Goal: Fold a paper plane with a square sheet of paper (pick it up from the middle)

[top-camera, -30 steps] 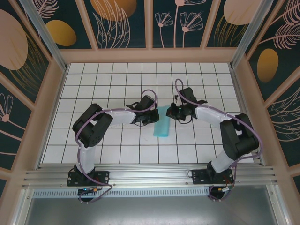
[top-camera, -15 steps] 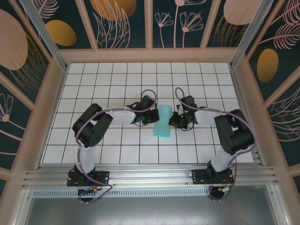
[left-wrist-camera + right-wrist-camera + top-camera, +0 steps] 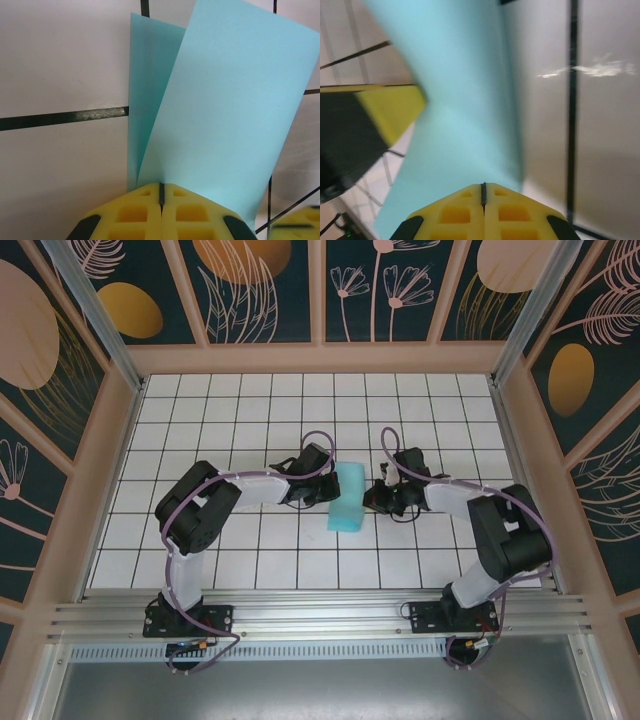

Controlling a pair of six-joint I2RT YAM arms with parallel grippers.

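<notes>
The square sheet of paper (image 3: 347,498) is light turquoise and lies doubled over near the table's middle, and no paper plane is in view. In the left wrist view one layer lies flat while the upper flap (image 3: 220,110) curls up from my fingertips. My left gripper (image 3: 325,489) (image 3: 161,186) is shut, with the sheet's left edge pinched at its tips. At the sheet's right side my right gripper (image 3: 373,499) (image 3: 483,186) is shut too, its tips against the paper (image 3: 465,100). The left gripper's yellow finger (image 3: 390,112) shows just beyond the paper.
The table (image 3: 250,550) is white tile with black grid lines, fenced by wooden rails (image 3: 320,358) and patterned walls. Both arms reach inward from the near metal rail (image 3: 320,615), elbows out. A yellow fingertip of the right gripper (image 3: 295,225) shows at the left wrist view's lower right.
The right gripper has come down from the sheet's far right corner to the middle of its right edge. The left arm has stayed still, and more of the sheet's far end now shows.
</notes>
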